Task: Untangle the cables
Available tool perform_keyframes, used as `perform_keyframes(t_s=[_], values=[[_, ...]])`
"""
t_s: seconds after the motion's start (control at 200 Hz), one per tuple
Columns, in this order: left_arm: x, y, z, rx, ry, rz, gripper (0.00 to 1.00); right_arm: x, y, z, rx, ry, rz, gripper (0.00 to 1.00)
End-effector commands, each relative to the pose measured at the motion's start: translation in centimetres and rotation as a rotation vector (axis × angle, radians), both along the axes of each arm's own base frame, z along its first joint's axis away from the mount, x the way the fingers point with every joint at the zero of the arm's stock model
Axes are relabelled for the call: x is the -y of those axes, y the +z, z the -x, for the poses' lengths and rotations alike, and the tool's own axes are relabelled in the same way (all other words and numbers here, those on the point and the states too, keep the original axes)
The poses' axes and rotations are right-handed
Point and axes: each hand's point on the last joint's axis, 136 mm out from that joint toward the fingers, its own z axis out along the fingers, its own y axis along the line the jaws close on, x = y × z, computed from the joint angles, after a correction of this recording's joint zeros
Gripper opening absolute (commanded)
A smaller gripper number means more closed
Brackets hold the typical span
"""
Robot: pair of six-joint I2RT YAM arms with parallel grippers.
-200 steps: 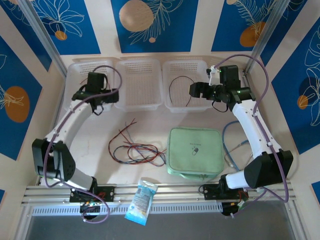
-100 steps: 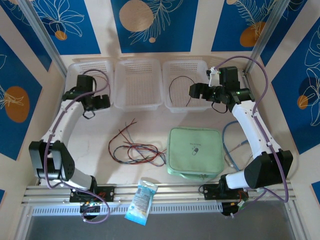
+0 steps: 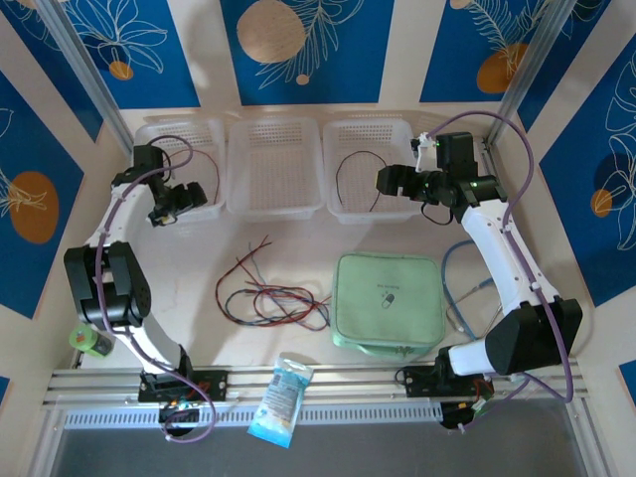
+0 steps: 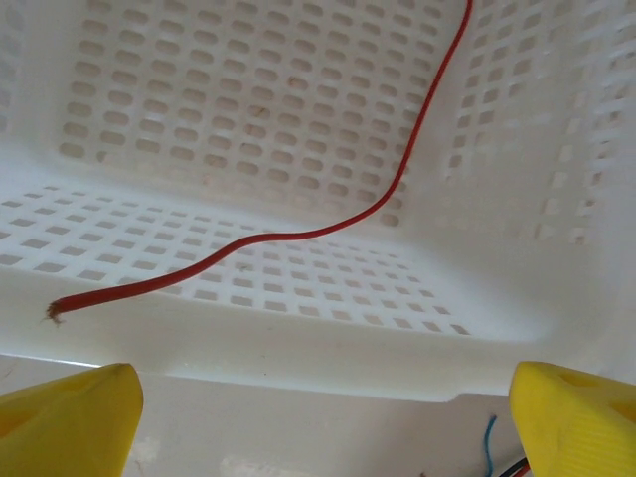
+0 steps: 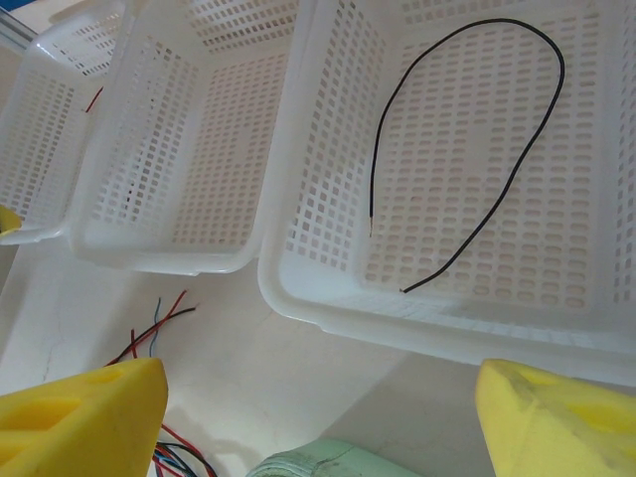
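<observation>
The left tool (image 4: 318, 427) is seen released, jaws wide & empty, just outside the near wall of the left basket (image 4: 298, 343). The red cable (image 4: 298, 236) lies inside that basket at 12 o'clock from it, untouched. The right tool (image 5: 318, 417) is likewise spread & empty, w/ the black cable (image 5: 559, 62) on the right basket (image 5: 328, 318) floor at approx. 12–1 o'clock, apart from it. The remaining cables (image 3: 273, 296) are left tangled on the counter (image 3: 298, 238), at 5 o'clock from the left tool & 8 o'clock from the right in the top view.
</observation>
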Motion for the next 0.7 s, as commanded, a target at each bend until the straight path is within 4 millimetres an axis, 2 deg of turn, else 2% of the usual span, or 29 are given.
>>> perform_keyframes(t_s=[0.0, 0.235, 0.485, 0.695], values=[[0.1, 1.1, -1.5, 0.046, -0.007, 0.030, 0.94, 0.0, 0.5, -0.1, 0.007, 0.010, -0.004, 0.81], [-0.5, 1.1, -1.9, 0.056, 0.013, -0.003, 0.94, 0.0, 0.6, -0.2, 0.009, 0.014, -0.007, 0.81], [-2.1, -0.6, -2.2, -0.018, 0.027, -0.072, 0.95, -0.1, 0.6, -0.3, 0.010, 0.018, -0.008, 0.81], [-3.1, -0.7, -2.2, -0.051, 0.040, -0.126, 0.96, 0.1, 0.9, -0.2, 0.017, 0.015, 0.001, 0.81]])
